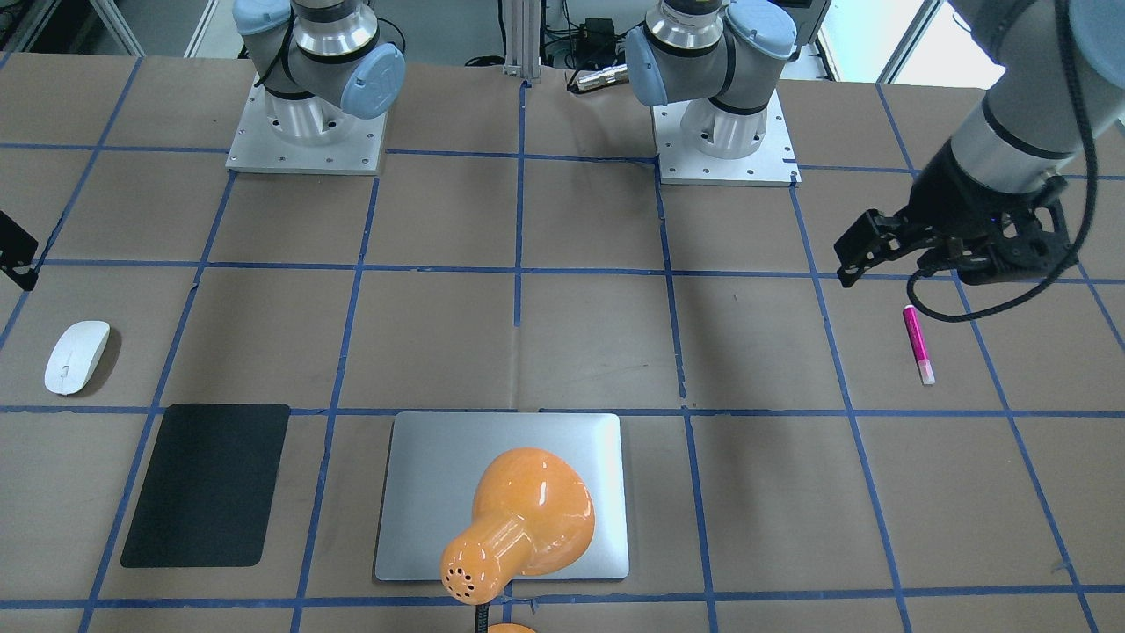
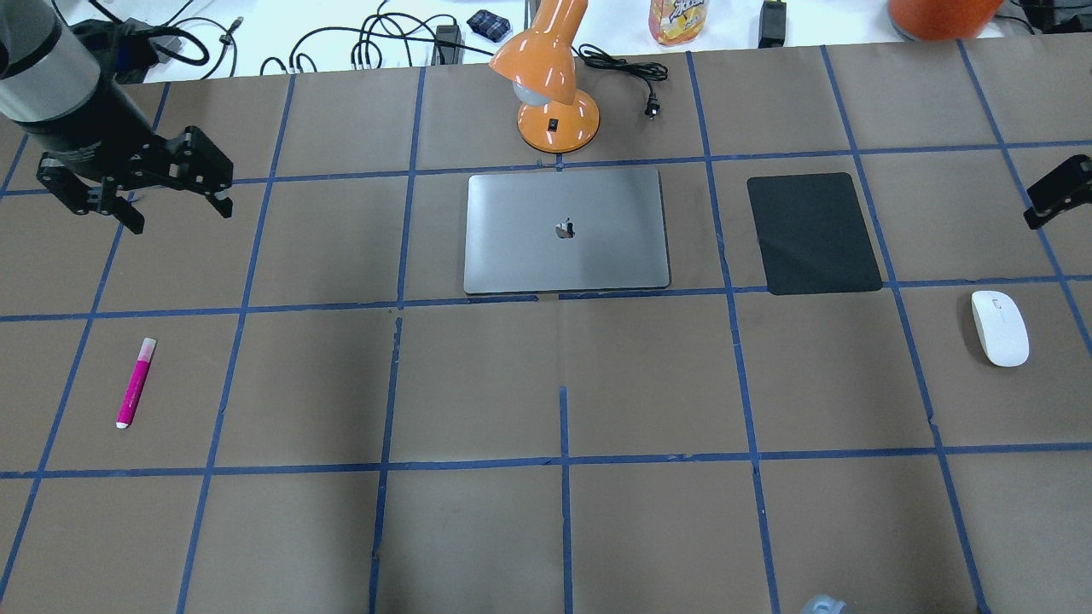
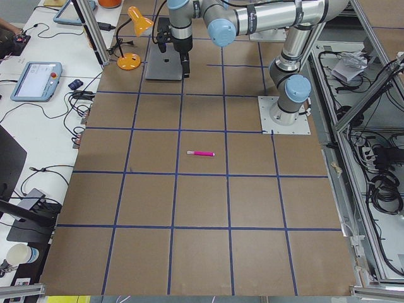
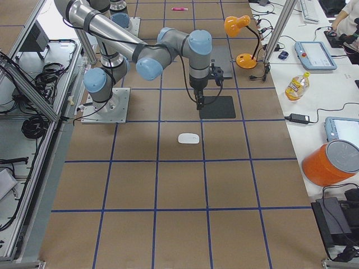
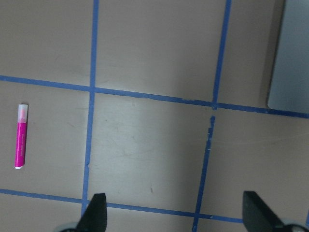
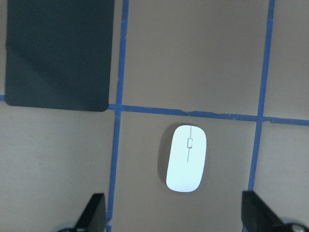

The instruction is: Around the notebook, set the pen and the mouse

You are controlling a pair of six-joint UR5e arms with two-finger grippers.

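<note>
The magenta pen (image 2: 136, 382) lies flat on the table's left side, far left of the silver notebook (image 2: 565, 230). My left gripper (image 2: 179, 213) hovers open and empty, above and beyond the pen; in the left wrist view the pen (image 5: 21, 136) sits off to the left of the open fingers. The white mouse (image 2: 999, 327) rests at the table's right, beyond a black mat from the notebook. My right gripper (image 6: 174, 215) hangs open above it, and the mouse (image 6: 187, 158) lies just ahead of the spread fingers. Nothing is held.
A black mat (image 2: 812, 232) lies between notebook and mouse. An orange desk lamp (image 2: 550, 85) stands behind the notebook, its head clear of the lid (image 1: 527, 519). Cables, a bottle and a tablet sit on the white bench beyond the table.
</note>
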